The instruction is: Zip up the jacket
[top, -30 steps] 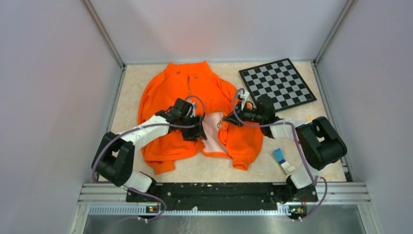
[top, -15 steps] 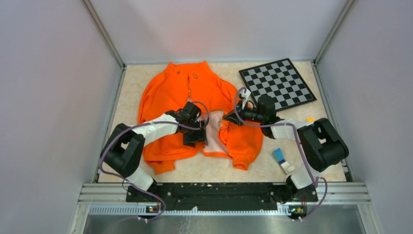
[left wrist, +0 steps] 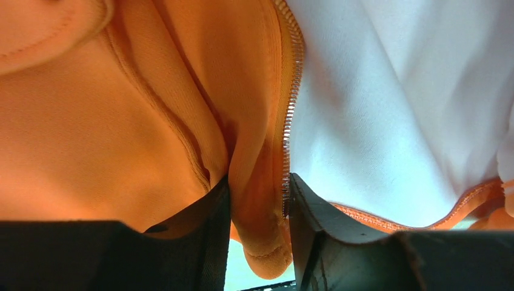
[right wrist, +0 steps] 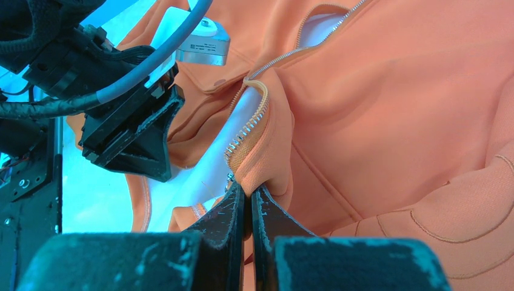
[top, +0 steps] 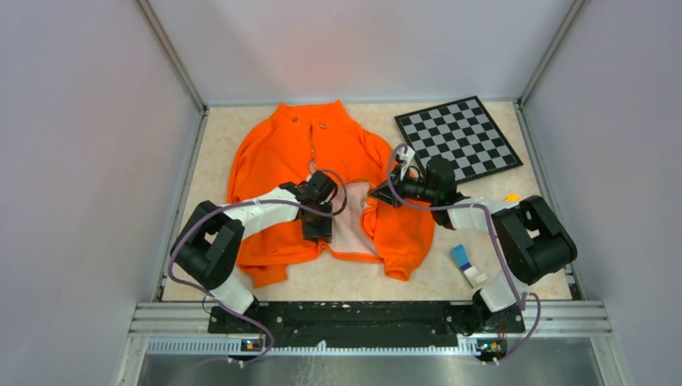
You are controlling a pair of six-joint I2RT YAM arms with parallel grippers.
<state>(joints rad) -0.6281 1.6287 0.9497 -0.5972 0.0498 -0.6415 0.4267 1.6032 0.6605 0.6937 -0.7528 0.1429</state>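
Observation:
The orange jacket lies flat on the table, collar at the far side, its lower front open and showing pale lining. My left gripper is part open, closing around the bottom corner of the jacket's left front panel, right beside the pale zipper teeth. My right gripper is shut on the zipper edge of the right front panel, pinching a fold of orange fabric. The left gripper's black body shows in the right wrist view.
A black and white checkerboard lies at the far right. A small blue and white item lies near the right arm's base. Grey walls enclose the table on three sides.
My left gripper moved down toward the near hem of the left front panel and narrowed around its bottom corner, not yet shut. My right gripper barely moved.

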